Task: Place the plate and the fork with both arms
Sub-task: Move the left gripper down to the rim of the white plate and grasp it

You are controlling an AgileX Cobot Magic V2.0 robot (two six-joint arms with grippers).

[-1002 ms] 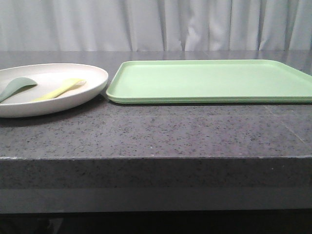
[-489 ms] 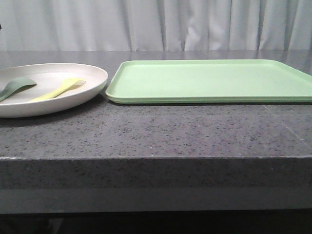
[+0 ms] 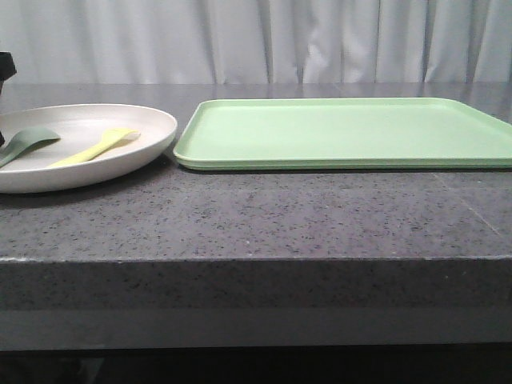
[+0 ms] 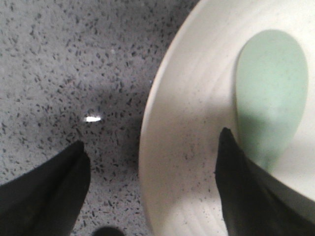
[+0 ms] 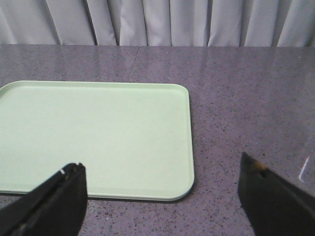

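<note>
left gripper (image 4: 152,191) open, straddling plate (image 4: 187,137) rim | fork (image 3: 96,146) on plate

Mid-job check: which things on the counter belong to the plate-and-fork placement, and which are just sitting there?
For the job:
- plate, cream, round
- fork, pale yellow, lying in the plate
- left gripper, open, straddling the plate's rim
- right gripper, open

Just lying about:
- teal spoon, also in the plate
- green tray

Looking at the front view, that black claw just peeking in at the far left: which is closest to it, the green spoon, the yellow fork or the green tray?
1. Green spoon, at the plate's left, by the left gripper.
2. Yellow fork, mid-plate.
3. Green tray, right of the plate.
</note>
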